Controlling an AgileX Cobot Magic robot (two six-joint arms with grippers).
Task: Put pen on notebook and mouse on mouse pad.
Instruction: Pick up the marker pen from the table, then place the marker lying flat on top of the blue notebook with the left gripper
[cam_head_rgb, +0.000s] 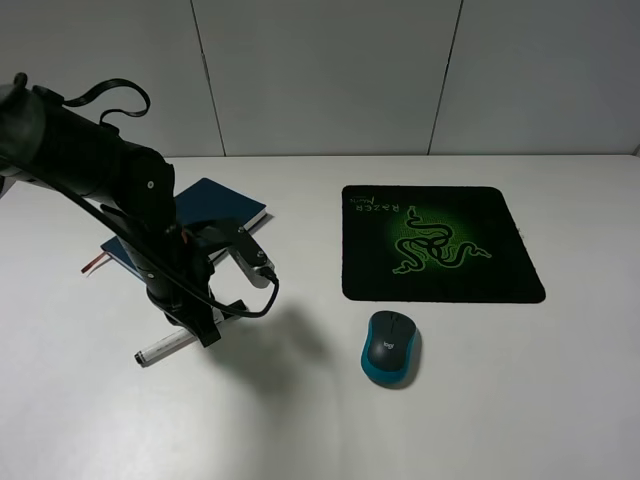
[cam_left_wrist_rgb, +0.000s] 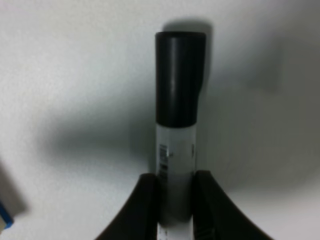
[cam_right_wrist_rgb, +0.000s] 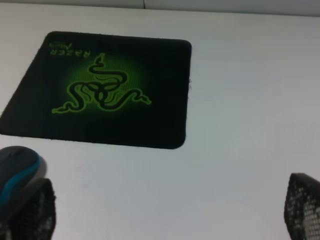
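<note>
**A:** What do we have in front of us?

**B:** We look down on a white table (cam_head_rgb: 500, 420). At the far left lies the notebook (cam_head_rgb: 225, 205), dark blue and partly hidden by the left arm (cam_head_rgb: 100, 165). The pen (cam_head_rgb: 165, 347) lies nearer to us than the notebook. It is beside the notebook, not on it.

**A:** Is the pen held?

**B:** Yes. In the left wrist view, the left gripper (cam_left_wrist_rgb: 175, 212) pinches the pen's white barrel, and the black cap sticks out beyond the grip. We judge that the pen is not yet lifted off the table, but we cannot be sure.

**A:** And the mouse?

**B:** The mouse (cam_head_rgb: 390, 347) sits on bare table, just nearer to us than the pad (cam_head_rgb: 440, 240) and apart from its near edge. The pad lies right of centre, with nothing on it.

**A:** What about the other arm?

**B:** We see the right gripper (cam_right_wrist_rgb: 167, 210) only in its own wrist view. Its two tips are spread wide, with nothing between them. The mouse shows just beside one tip, and we cannot tell whether they touch.

**A:** So how far along are we?

**B:** We judge that neither half is done. The pen is gripped but has yet to be lifted and set on the notebook. The mouse has yet to be picked up and put on the pad.
</note>
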